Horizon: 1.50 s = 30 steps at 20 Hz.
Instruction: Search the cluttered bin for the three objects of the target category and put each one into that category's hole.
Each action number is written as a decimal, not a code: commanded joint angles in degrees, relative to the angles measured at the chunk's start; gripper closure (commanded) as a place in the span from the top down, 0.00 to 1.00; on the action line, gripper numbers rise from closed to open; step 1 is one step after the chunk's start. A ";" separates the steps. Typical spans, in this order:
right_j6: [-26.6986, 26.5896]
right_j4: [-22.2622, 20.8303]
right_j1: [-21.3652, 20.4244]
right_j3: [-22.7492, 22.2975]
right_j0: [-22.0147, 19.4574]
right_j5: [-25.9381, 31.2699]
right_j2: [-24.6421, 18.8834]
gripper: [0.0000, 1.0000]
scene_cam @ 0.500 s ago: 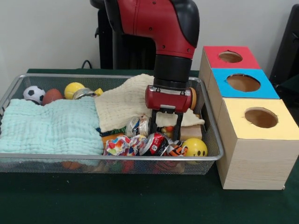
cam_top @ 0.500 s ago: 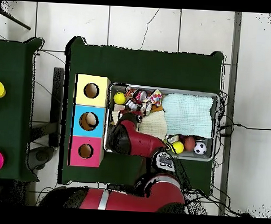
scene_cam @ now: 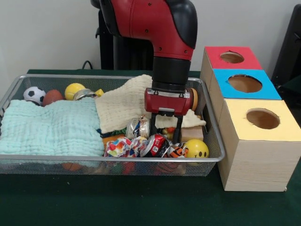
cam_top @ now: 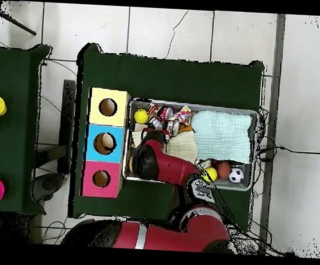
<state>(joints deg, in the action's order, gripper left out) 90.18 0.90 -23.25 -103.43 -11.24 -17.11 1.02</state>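
Observation:
The silver wire-mesh basket (scene_cam: 117, 159) fills the table's left and middle; it also shows in the overhead view (cam_top: 253, 116). My gripper (scene_cam: 165, 134) hangs open and empty over the clutter at the basket's right front, fingertips low among crumpled wrappers (scene_cam: 136, 143). A small orange and yellow thing sits between the fingers; I cannot tell what it is. No plush duck or teddy bear shows; a mint cloth (scene_cam: 51, 127) and a cream cloth (scene_cam: 124, 103) cover much of the basket. In the overhead view the arm (cam_top: 154, 163) hides the gripper.
Three boxes with holes stand right of the basket: red (scene_cam: 251, 63), blue (scene_cam: 270, 92), yellow (scene_cam: 287, 132). A soccer ball (scene_cam: 34, 94), a brown ball (scene_cam: 52, 96) and a yellow ball (scene_cam: 74, 89) lie far left. A smiley ball (scene_cam: 196, 149) and a wooden block (scene_cam: 192, 133) lie beside the gripper.
The arm's upper part has swung slightly and the gripper has stayed almost still over the same clutter. Nothing was taken hold of.

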 commanded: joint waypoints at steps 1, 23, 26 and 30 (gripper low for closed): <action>14.35 5.07 2.14 -3.95 -2.07 11.62 -6.74 1.00; 16.80 11.02 0.30 -13.57 1.93 8.88 -7.07 1.00; 17.46 11.77 0.41 -14.84 2.56 8.00 -7.20 1.00; 16.92 12.42 1.32 -14.33 2.58 7.96 -7.18 1.00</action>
<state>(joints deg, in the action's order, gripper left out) 90.79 11.44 -26.61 -111.54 -10.55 -13.68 -0.44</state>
